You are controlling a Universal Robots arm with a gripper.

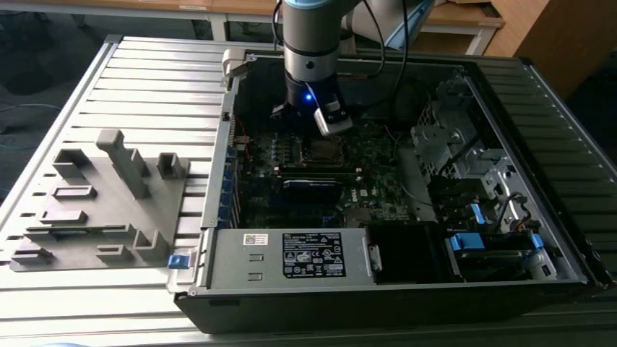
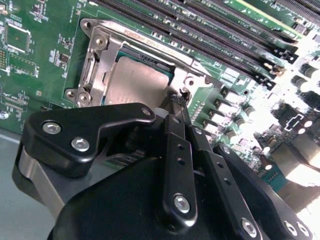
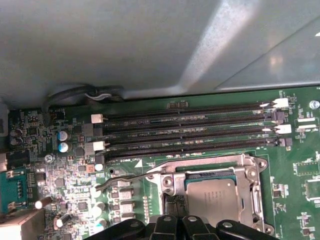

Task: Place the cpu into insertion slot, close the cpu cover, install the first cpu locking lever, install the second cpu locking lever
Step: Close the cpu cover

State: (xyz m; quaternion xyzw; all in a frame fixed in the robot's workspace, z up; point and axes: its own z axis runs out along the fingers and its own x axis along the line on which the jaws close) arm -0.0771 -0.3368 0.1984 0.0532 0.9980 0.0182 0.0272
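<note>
- Hanging over the open computer case point(image 1: 219, 130), your arm is holding the gripper point(image 1: 328, 120) low above the motherboard point(image 2: 30, 75).
- You are seeing its jaws sitting narrow, tips nearly together, right by a corner of the insertion slot point(image 3: 263, 164). They are not pinching anything.
- The cpu point(image 2: 134, 82) is lying flat inside the slot, grey top showing.
- The cpu cover point(image 3: 210, 173) is lying down around the chip.
- One thin locking lever point(image 3: 125, 179) is sticking out sideways.
</note>
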